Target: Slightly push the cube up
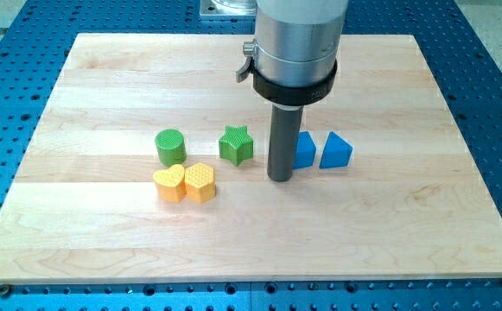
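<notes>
Here, my tip (280, 178) touching blue cube (304, 150), blue triangle (335, 151) beside.

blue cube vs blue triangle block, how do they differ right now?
The blue cube is partly hidden behind my tip; the blue triangle block shows in full. The cube sits right beside my tip; the triangle lies farther toward the view's right. Both are blue and rest on the wooden board.

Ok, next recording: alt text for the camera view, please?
My tip rests on a wooden board, just left of a blue cube it partly hides, with a blue triangular block further right. To the left sit a green star, green cylinder, yellow heart and yellow hexagon.
</notes>
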Motion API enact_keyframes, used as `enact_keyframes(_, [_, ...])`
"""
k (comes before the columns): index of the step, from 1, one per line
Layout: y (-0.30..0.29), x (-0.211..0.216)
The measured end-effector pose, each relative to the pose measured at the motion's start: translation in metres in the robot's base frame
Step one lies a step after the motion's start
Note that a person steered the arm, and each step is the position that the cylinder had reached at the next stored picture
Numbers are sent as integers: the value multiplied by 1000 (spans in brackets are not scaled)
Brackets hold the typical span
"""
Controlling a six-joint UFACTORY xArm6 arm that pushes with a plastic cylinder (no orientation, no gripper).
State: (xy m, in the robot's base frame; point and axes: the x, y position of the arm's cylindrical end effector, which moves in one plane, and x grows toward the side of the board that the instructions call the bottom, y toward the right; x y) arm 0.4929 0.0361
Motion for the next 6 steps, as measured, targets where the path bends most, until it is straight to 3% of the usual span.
enact_keyframes(2, [0,21])
enact_keyframes(6, [20,-1])
